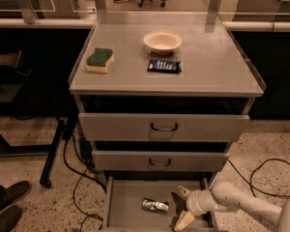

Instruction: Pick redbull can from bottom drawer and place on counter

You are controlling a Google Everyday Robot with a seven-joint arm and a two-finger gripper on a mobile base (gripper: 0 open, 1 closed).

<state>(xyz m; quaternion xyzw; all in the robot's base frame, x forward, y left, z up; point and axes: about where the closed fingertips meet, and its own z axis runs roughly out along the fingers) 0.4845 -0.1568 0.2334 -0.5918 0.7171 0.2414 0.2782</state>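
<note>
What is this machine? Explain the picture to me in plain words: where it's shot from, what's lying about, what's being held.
This is a mobile robot with one white arm, reaching in from the lower right. There is only one picture, looking down at the front of a grey drawer cabinet; where the camera sits isn't known. On the counter lie a sponge, a bowl and a dark snack packet. The bottom drawer is pulled out, and a can lies on its side inside. The arm's two jaws form its gripper, which sits in that drawer just right of the can. The jaws are spread open, so nothing is held yet.
</note>
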